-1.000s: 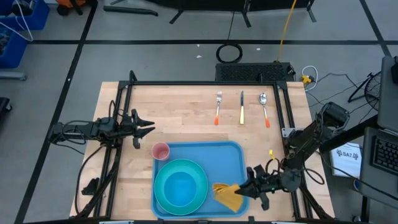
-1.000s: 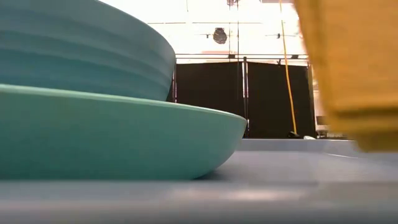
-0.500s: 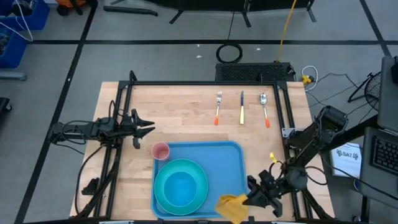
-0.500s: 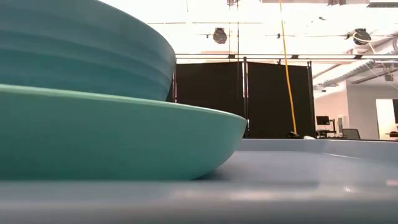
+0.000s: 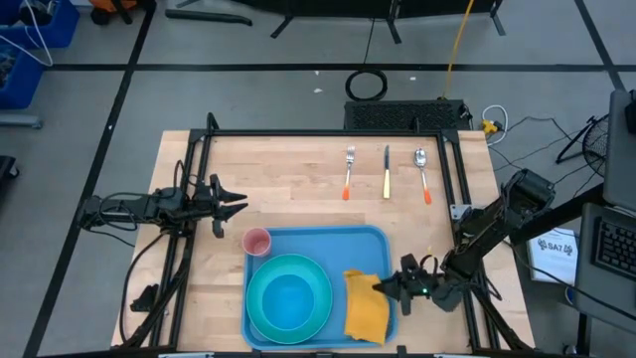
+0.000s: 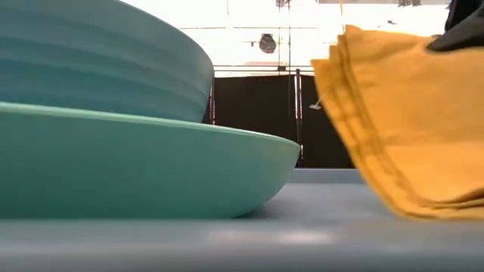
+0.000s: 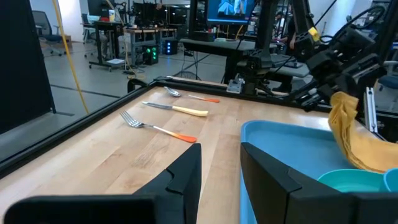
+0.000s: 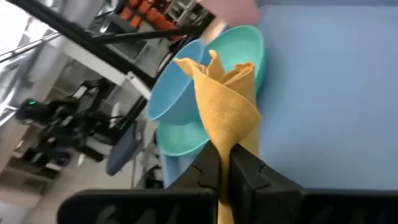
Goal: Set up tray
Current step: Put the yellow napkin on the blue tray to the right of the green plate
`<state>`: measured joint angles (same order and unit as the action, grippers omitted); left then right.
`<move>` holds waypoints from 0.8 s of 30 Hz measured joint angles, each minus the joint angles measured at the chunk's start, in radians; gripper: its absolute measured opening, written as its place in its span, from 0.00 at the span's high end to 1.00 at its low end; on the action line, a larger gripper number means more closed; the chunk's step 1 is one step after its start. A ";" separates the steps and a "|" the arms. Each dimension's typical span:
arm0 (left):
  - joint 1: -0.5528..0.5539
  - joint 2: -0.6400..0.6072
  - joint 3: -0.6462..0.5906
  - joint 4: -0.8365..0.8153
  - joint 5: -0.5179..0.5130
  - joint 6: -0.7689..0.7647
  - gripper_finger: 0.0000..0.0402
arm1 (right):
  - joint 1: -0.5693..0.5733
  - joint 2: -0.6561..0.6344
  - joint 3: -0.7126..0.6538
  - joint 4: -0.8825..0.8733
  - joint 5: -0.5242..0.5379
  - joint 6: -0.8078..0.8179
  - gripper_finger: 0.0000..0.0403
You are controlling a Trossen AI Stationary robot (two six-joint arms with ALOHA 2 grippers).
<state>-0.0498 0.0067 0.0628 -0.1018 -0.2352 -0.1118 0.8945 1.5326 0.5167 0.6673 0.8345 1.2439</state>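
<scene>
The light-blue tray [image 5: 328,249] lies at the table's near edge. On its left half sits a teal plate [image 5: 260,318] carrying a blue bowl [image 5: 288,298]. A folded yellow napkin [image 5: 365,308] lies on the tray's right half, beside the plate. My right gripper [image 5: 383,288] is shut on the napkin at the tray's right side. The low view shows the napkin [image 6: 408,128] sloping down to the tray floor [image 6: 318,204]. My left gripper [image 5: 237,206] hovers open over the table's left part, its fingers empty [image 7: 217,168]. My right gripper pinches the napkin between its two fingers at the right edge near the far end [image 8: 225,146], several folded layers. The fingers come in nearly level from the table's right. The held end is raised, and the napkin's near end [image 6: 431,211] rests on the tray.
A pink cup [image 5: 257,242] stands in the tray's far left corner. A fork [image 5: 349,171], a knife [image 5: 387,171] and a spoon [image 5: 422,171] lie in a row near the far edge. Bare wood lies between them and the tray.
My right gripper swung the napkin out past the tray's near edge, then came back toward the far edge and left. The napkin, bunched before, now lies stretched along the tray's right half beside the plate.
</scene>
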 joint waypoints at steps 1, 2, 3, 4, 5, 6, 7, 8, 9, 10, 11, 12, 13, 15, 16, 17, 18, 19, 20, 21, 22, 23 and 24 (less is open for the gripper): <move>0.000 0.000 0.000 0.000 0.000 0.000 0.71 | -0.014 0.000 -0.004 -0.015 -0.011 0.005 1.00; 0.000 0.000 0.000 0.000 0.000 0.000 0.71 | -0.028 0.000 -0.008 -0.039 -0.031 0.015 1.00; 0.000 0.000 0.000 0.000 0.000 0.000 0.71 | -0.042 0.000 -0.010 -0.072 -0.051 0.026 1.00; 0.000 0.000 0.000 0.000 0.000 0.000 0.71 | -0.055 0.000 -0.011 -0.105 -0.067 0.039 1.00; 0.000 0.000 0.000 0.000 0.000 0.000 0.71 | -0.067 0.000 -0.011 -0.143 -0.081 0.055 1.00; 0.000 0.000 0.000 0.000 0.000 0.000 0.71 | -0.076 0.000 -0.011 -0.178 -0.087 0.068 1.00; 0.000 0.000 0.000 0.000 0.000 0.000 0.71 | -0.088 0.000 -0.011 -0.213 -0.099 0.078 1.00; 0.000 0.000 0.000 0.000 0.000 0.000 0.71 | -0.099 0.000 -0.011 -0.243 -0.105 0.082 1.00; 0.000 0.000 0.000 0.000 0.000 0.000 0.71 | -0.107 0.000 -0.011 -0.264 -0.106 0.088 1.00; 0.000 0.000 0.000 0.000 0.000 0.000 0.71 | -0.115 0.000 -0.011 -0.276 -0.106 0.092 1.00; 0.000 0.000 0.000 0.000 0.000 0.000 0.71 | -0.123 0.000 -0.011 -0.281 -0.107 0.093 1.00; 0.000 0.000 0.000 0.000 0.000 0.000 0.71 | -0.128 0.000 -0.011 -0.285 -0.106 0.092 1.00; 0.000 0.000 0.000 0.000 0.000 0.000 0.71 | -0.132 0.000 -0.011 -0.285 -0.107 0.083 1.00; 0.000 0.000 0.000 0.000 0.000 0.000 0.71 | -0.140 0.000 -0.011 -0.284 -0.114 0.075 1.00; 0.000 0.000 0.000 0.000 0.000 0.000 0.71 | -0.146 0.000 -0.011 -0.283 -0.129 0.068 1.00; 0.000 0.000 0.000 0.000 0.000 0.000 0.71 | -0.152 0.000 -0.011 -0.284 -0.142 0.058 1.00; 0.000 0.000 0.000 0.000 0.000 0.000 0.71 | -0.161 0.000 -0.011 -0.288 -0.162 0.050 1.00; 0.000 0.000 0.000 0.000 0.000 0.000 0.71 | -0.169 0.000 -0.011 -0.296 -0.177 0.048 1.00; 0.000 0.000 0.000 0.000 0.000 0.000 0.71 | -0.177 0.000 -0.011 -0.310 -0.185 0.050 1.00; 0.000 0.000 0.000 0.000 0.000 0.000 0.71 | -0.182 0.000 -0.011 -0.325 -0.186 0.055 0.99; 0.000 0.000 0.000 0.000 0.000 0.000 0.71 | -0.183 0.000 -0.011 -0.333 -0.186 0.056 0.98; 0.000 0.000 0.000 0.000 0.000 0.000 0.71 | -0.183 0.000 -0.011 -0.335 -0.186 0.054 0.97; 0.000 0.000 0.000 0.000 0.000 0.000 0.71 | -0.182 0.000 -0.011 -0.335 -0.186 0.052 0.96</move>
<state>-0.0498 0.0067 0.0628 -0.1017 -0.2352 -0.1120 0.7124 1.5326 0.5056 0.3320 0.6487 1.2964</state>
